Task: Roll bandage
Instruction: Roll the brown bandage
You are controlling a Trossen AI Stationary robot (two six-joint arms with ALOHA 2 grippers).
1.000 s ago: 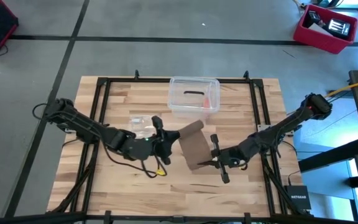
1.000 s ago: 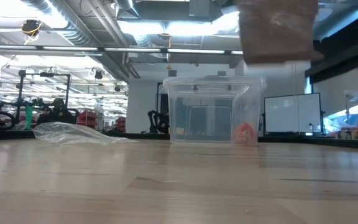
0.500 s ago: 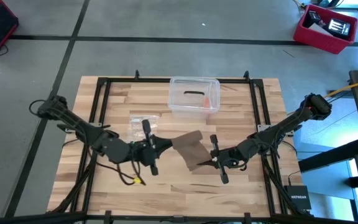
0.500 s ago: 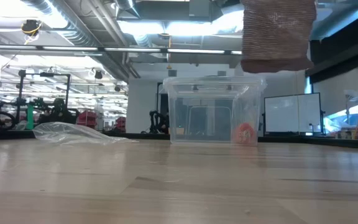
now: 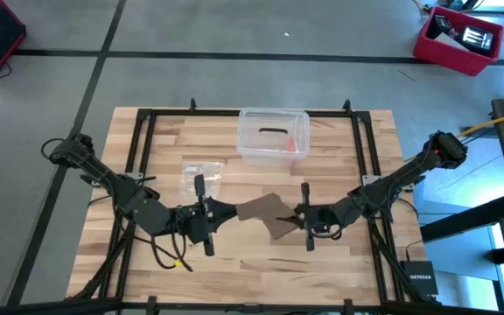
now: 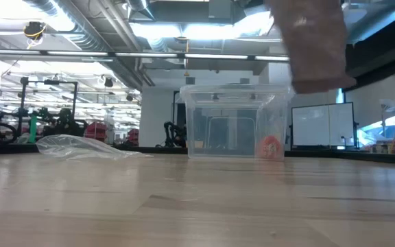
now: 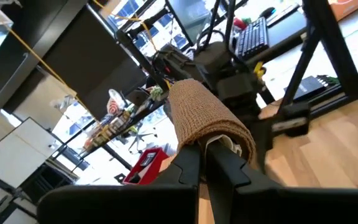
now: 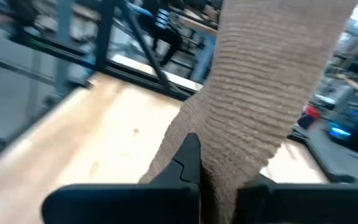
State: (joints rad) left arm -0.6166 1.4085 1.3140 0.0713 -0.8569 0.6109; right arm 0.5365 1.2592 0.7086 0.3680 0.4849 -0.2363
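Note:
The brown bandage (image 5: 265, 214) hangs in the air as a short, twisted strip between my two grippers, over the middle of the table. My left gripper (image 5: 227, 212) is shut on its left end and points level toward the right. My right gripper (image 5: 297, 220) is shut on its right end and points toward the left. In the low view the bandage (image 6: 314, 48) shows high up, well clear of the tabletop. My left gripper pinches the bandage's left end (image 7: 199, 138) between its two fingers, coming in level from the table's left. The fabric curls over the fingertips in a fold and runs away toward the other arm. It is lifted clear of the table. My right gripper pinches the bandage's right end (image 8: 221, 155) between its two fingers, level, from the table's right. The strip leaves the fingers as one wide ribbed band, twisted and fairly slack. It is held clear of the wood.
A clear plastic box (image 5: 273, 134) with a small orange-red thing inside stands at the far middle. A small clear plastic bag (image 5: 201, 175) lies left of centre. A black frame (image 5: 138, 157) runs around the tabletop. Bare wood lies near the front edge.
My left gripper has gone toward the table's near-left and risen a little, carrying its end of the bandage. The strip, which ran from far to near, now lies across from left to right between the grippers. My right gripper has stayed in place and turned its wrist.

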